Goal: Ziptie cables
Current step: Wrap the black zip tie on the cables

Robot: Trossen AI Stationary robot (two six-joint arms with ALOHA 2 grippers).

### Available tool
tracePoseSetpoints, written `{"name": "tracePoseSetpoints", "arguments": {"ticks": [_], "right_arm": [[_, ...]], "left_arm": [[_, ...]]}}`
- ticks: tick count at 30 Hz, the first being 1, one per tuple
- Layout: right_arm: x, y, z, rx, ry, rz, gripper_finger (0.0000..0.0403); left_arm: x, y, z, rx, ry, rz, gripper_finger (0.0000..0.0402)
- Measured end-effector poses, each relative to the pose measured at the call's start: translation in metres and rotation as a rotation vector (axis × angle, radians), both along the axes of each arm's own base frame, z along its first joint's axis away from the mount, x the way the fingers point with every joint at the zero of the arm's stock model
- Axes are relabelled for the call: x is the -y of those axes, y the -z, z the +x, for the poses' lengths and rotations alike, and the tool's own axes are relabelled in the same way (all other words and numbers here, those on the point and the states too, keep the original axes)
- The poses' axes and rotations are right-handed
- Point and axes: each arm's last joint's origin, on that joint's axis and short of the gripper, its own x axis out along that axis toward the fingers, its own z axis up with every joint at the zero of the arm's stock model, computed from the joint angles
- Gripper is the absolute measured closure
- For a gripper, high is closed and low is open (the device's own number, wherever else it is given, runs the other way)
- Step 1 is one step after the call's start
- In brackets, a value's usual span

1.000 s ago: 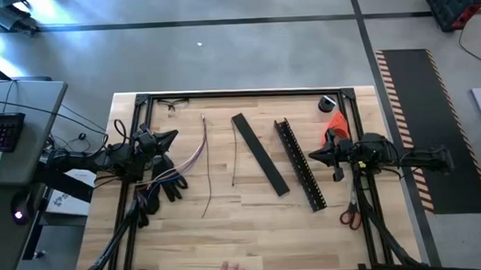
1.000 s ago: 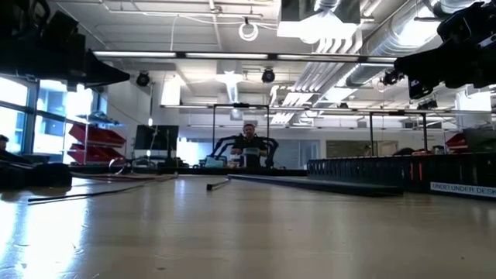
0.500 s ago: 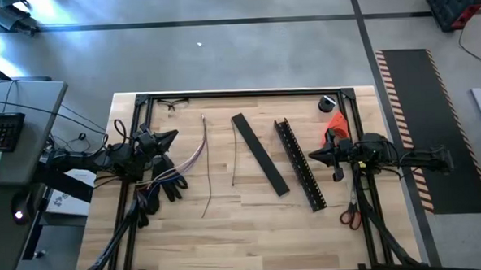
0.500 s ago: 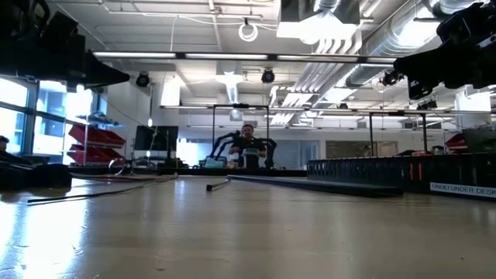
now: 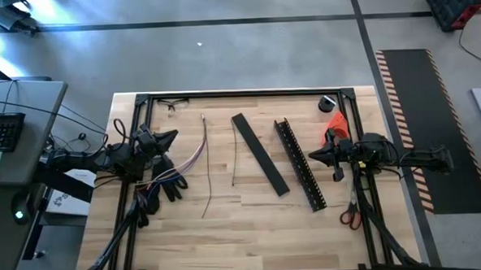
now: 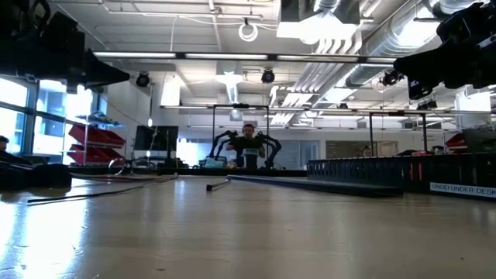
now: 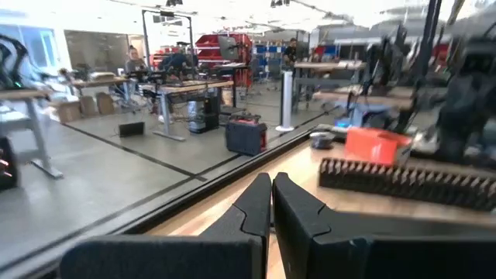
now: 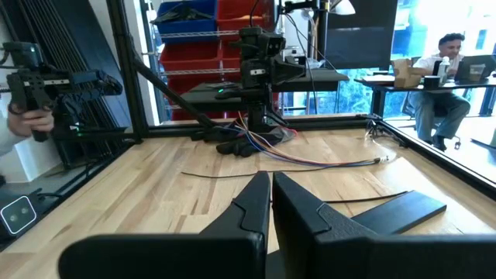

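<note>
1. Left end effector point(image 5: 169, 136) parked at the left edge of the worktop point(image 5: 252, 224), fingers pressed together, holding nothing.
2. Right end effector point(image 5: 315, 155) parked at the right edge, fingers also together and empty; probably both raised above the wood, though hard to judge from above.
3. Cables point(image 5: 199, 150) lying loose on the left half, purple and whitish strands running up from a dark tangle point(image 5: 163, 190) just beside the left arm.
4. Flat black strip point(image 5: 260, 154) and slotted bar point(image 5: 299, 164) set apart in the middle, likely to keep the cables free for gathering.
5. Scissors point(image 5: 349, 215) waiting near the right arm.
6. Nothing bundled yet.
</note>
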Motion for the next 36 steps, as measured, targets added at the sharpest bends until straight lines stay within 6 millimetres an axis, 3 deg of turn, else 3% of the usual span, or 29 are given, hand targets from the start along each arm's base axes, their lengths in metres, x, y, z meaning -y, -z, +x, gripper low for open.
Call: {"name": "tracePoseSetpoints", "arguments": {"ticks": [7,10,15,18,21,25,28,31,36], "right_arm": [[0.000,0.000,0.000,0.000,0.000,0.000,0.0402],[0.000,0.000,0.000,0.001,0.002,0.000,0.0402],[0.002,0.000,0.000,0.003,0.075,0.000,0.0402],[0.002,0.000,0.000,0.003,0.077,0.000,0.0402],[0.002,0.000,0.000,0.003,0.077,0.000,0.0402],[0.002,0.000,0.000,0.002,0.077,0.000,0.0402],[0.002,0.001,0.000,-0.006,0.077,0.000,0.0402],[0.002,0.001,0.000,-0.011,0.077,0.005,0.0402],[0.002,0.001,0.000,-0.012,0.077,0.006,0.0402]], "left_arm": [[0.002,-0.021,-0.002,0.274,0.125,-0.066,0.0402],[0.006,-0.024,0.004,0.268,0.253,-0.011,0.0402],[0.007,-0.026,0.027,0.115,0.093,-0.063,0.0401],[0.010,-0.037,0.055,-0.002,0.013,-0.077,0.0397],[0.018,-0.050,0.095,-0.137,-0.017,-0.053,0.0383],[0.033,-0.061,0.152,-0.345,-0.002,-0.007,0.0349],[0.043,-0.066,0.187,-0.403,0.041,-0.090,0.0314],[0.057,-0.063,0.213,-0.504,0.187,-0.218,0.0274],[0.103,-0.038,0.240,-0.755,0.338,-0.323,0.0228]]}}
